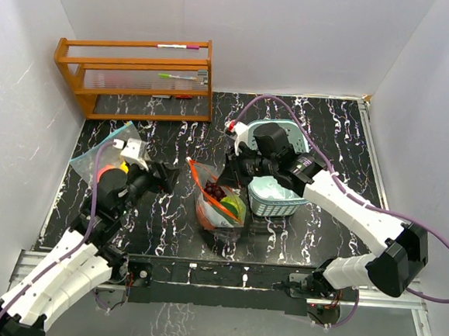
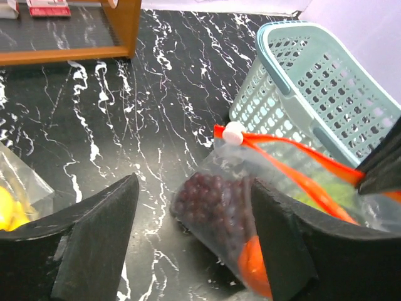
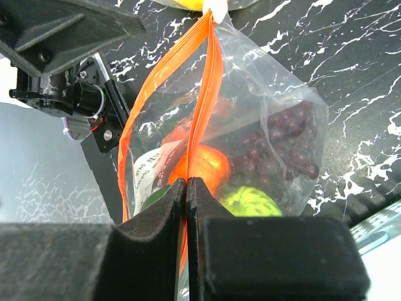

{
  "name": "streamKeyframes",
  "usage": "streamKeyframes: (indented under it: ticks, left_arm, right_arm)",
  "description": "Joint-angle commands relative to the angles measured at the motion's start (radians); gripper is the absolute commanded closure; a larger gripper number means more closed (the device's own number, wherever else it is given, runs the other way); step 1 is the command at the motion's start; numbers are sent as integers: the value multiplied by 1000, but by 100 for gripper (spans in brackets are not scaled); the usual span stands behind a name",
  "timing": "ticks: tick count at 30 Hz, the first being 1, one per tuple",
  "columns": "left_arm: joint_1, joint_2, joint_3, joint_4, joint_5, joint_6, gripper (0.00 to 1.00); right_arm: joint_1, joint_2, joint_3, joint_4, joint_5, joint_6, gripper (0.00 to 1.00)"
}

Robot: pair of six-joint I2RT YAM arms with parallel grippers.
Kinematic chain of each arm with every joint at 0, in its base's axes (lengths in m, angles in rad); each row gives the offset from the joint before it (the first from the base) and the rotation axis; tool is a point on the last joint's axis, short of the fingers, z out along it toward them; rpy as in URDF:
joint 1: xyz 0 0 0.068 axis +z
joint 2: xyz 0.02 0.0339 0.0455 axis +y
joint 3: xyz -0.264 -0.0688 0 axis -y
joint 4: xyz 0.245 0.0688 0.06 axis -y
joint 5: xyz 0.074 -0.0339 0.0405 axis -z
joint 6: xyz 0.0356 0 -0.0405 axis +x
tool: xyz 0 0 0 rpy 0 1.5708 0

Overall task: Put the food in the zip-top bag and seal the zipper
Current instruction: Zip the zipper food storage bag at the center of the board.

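Note:
A clear zip-top bag [image 1: 220, 206] with an orange zipper stands mid-table. It holds dark purple grapes [image 3: 282, 147], an orange-red fruit [image 3: 203, 164] and a bumpy green fruit [image 3: 250, 202]. My right gripper [image 3: 187, 182] is shut on the orange zipper strip [image 3: 203, 94]; in the top view it [image 1: 227, 179] is above the bag. The white slider [image 2: 234, 132] sits at the zipper's left end. My left gripper [image 2: 194, 188] is open, with nothing between its fingers [image 2: 94, 238]; it [image 1: 169, 178] is just left of the bag.
A pale teal slotted basket [image 1: 279, 189] stands right of the bag, under my right arm. A second clear bag [image 1: 101, 150] with yellow and orange pieces lies at the left by my left arm. A wooden rack [image 1: 134, 79] stands at the back left.

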State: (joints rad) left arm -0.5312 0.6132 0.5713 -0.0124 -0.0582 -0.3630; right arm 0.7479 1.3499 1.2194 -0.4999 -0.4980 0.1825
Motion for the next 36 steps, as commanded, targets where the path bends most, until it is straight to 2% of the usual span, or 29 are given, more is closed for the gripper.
streamKeyframes:
  ticks: [1, 2, 4, 7, 11, 16, 22, 31, 36]
  left_arm:
    - [13, -107, -59, 133, 59, 215, 39]
    - [13, -118, -55, 118, 62, 267, 49]
    - [14, -130, -54, 108, 137, 378, 54]
    - [14, -117, -65, 132, 295, 467, 47]
    - [13, -53, -90, 198, 447, 497, 42]
    - [15, -10, -141, 257, 467, 578, 32]
    - [15, 98, -116, 272, 527, 675, 34]
    - [64, 192, -119, 506, 556, 756, 32]
    - [114, 249, -138, 635, 680, 716, 31]
  right_arm:
    - [-20, -39, -1, 0, -42, -46, 93]
    - [-23, -40, -1, -4, -48, -52, 92]
    - [-30, -42, 0, -11, -65, -66, 92]
    - [-41, -45, 0, -11, -116, -97, 92]
    - [-51, -49, 9, -25, -174, -148, 92]
    - [-62, -53, 15, -55, -203, -194, 92]
    - [-85, -37, 6, -78, -278, -259, 92]
    - [-102, -59, 3, -130, -347, -342, 92]
    - [-116, -54, 2, -164, -368, -382, 92]
